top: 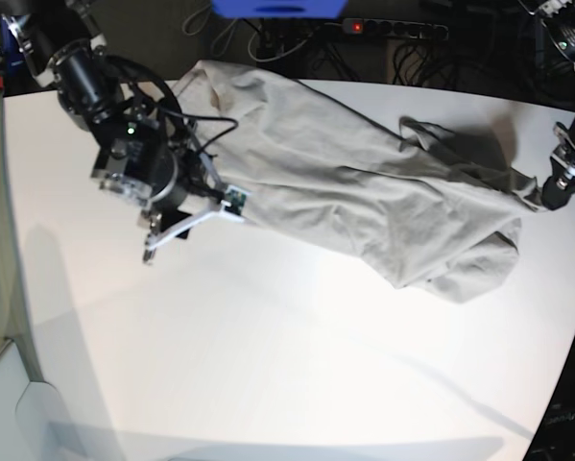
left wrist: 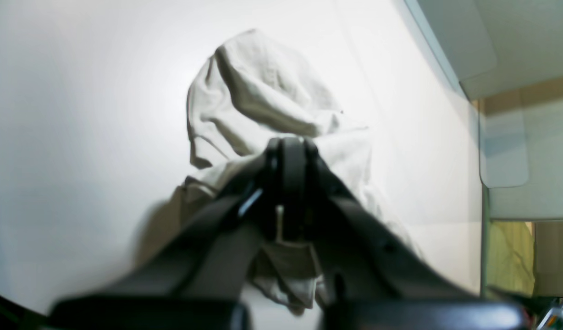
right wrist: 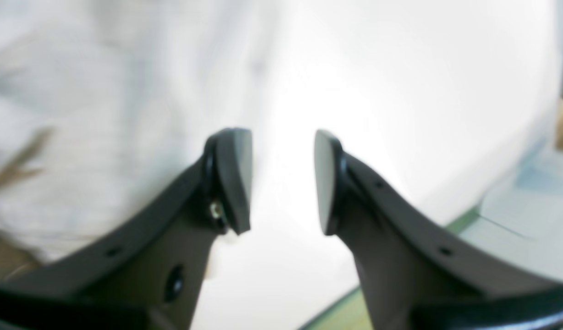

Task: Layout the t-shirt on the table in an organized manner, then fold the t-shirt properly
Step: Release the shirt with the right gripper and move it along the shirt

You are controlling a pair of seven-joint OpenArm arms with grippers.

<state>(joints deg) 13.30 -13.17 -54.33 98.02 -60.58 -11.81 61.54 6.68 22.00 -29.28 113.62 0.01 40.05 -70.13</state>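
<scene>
Soft grey-beige cotton t-shirt [top: 364,192] sprawls rumpled across the white desk [top: 268,365]. My left hand [left wrist: 288,151] is clamped on a corner of the shirt; my right hand [right wrist: 281,178], jaws apart, hangs empty beside its opposite edge. Light, limp cloth: I'd pinch hems or shoulders.

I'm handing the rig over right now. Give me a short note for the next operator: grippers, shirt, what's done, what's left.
Left gripper: shut on the t-shirt, pinching its edge at the table's side.
Right gripper: open, empty, beside the shirt's other end.
T-shirt: stretched diagonally across the table, bunched and wrinkled.
Done: one end gripped.
Left: grasp with right, spread flat, then fold.
</scene>
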